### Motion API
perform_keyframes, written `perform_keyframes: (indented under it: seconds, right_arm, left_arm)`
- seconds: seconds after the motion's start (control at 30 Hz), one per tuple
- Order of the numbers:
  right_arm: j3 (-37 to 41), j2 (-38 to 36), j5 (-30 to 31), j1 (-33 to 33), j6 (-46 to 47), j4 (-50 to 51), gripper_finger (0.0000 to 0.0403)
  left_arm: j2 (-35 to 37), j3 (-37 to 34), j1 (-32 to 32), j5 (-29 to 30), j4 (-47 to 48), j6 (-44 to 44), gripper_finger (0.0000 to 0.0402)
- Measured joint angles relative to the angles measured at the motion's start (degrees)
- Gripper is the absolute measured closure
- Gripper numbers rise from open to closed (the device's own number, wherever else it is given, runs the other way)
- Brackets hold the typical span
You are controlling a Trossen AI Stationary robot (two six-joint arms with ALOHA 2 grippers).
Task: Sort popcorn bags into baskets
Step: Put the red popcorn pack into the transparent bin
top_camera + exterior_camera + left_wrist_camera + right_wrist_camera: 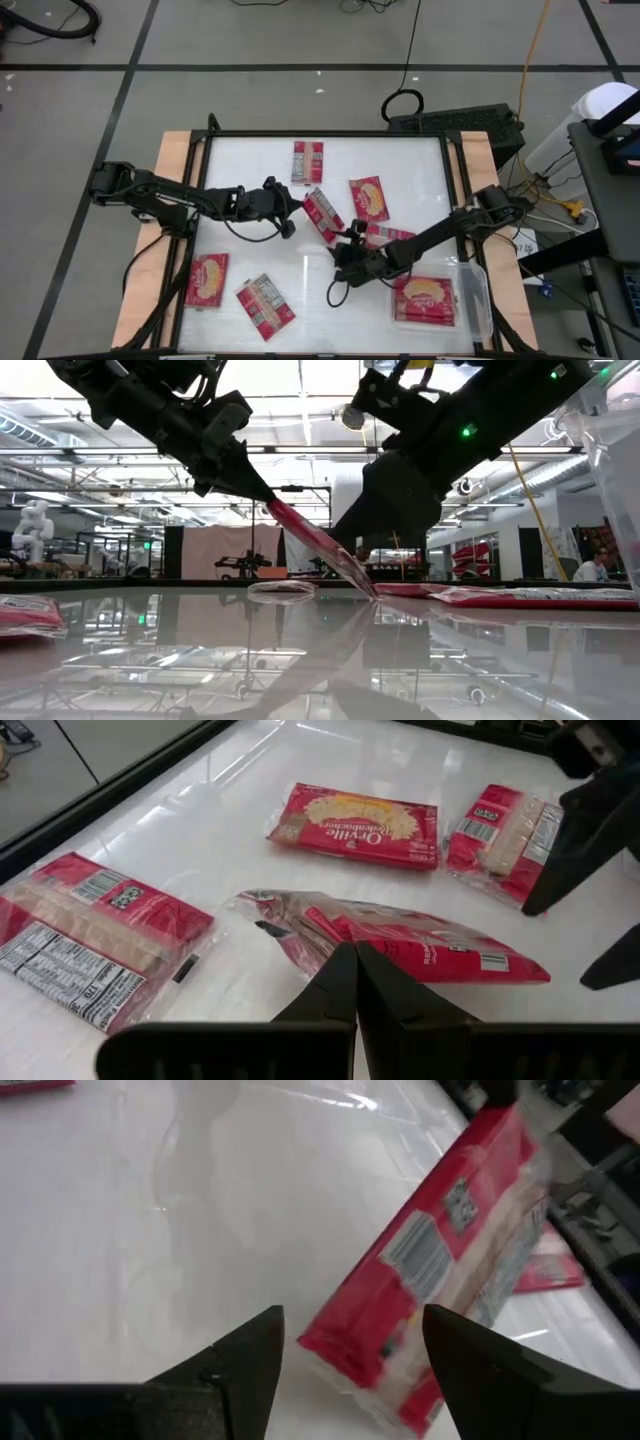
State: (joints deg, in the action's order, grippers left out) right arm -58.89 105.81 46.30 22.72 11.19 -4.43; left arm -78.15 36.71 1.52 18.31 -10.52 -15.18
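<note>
My left gripper [293, 208] is shut on a red popcorn bag [322, 215] at mid-table. The bag slants down from the fingers in the low view [320, 545]. My right gripper [352, 1320] stands open at the bag's lower end [375, 1365], one finger on either side of it; I see no touch. A clear basket [478, 295] at the near right holds more than one bag [425, 300]. Other bags lie flat at the far middle [307, 160], right of centre [369, 197], beside my right arm [390, 236] and at the near left [207, 280] [265, 305]. My left gripper pinches the bag's raised end [330, 935] between its two shut fingers [345, 985]. The fingers slant down at it from the table's left side. The bag hangs tilted below them, with its far lower end on the table [368, 592].
The white tabletop [250, 170] is framed by a black rail with wooden side strips [170, 160]. Bare room lies at the far left and in the near middle. The two arms nearly meet at the centre.
</note>
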Motion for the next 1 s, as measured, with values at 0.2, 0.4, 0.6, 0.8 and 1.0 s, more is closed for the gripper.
perform_keyframes:
  seconds: [0.2,0.4,0.6,0.8,1.0]
  right_arm:
    - [0.02,-1.12,0.20,0.66,0.09,0.19,0.0172]
    - [0.02,-6.14,-0.20,0.66,1.63,2.64,0.0172]
    - [0.02,-10.81,-1.72,0.54,4.35,5.24,0.0172]
    - [-0.04,-8.96,-1.62,-1.08,-7.23,-8.56,0.0172]
    - [-0.09,-5.49,4.44,-6.60,-7.74,-17.82,0.0172]
  left_arm:
    - [0.00,0.00,0.00,-0.11,0.19,0.11,0.0400]
    - [0.00,0.00,0.00,-0.22,0.51,0.69,0.0400]
    - [-0.01,0.00,0.00,-0.23,0.51,0.75,0.0400]
    - [0.76,0.00,-1.17,-0.31,-3.01,1.09,0.0400]
    - [1.40,0.03,-2.66,-0.46,-4.81,1.05,0.0400]
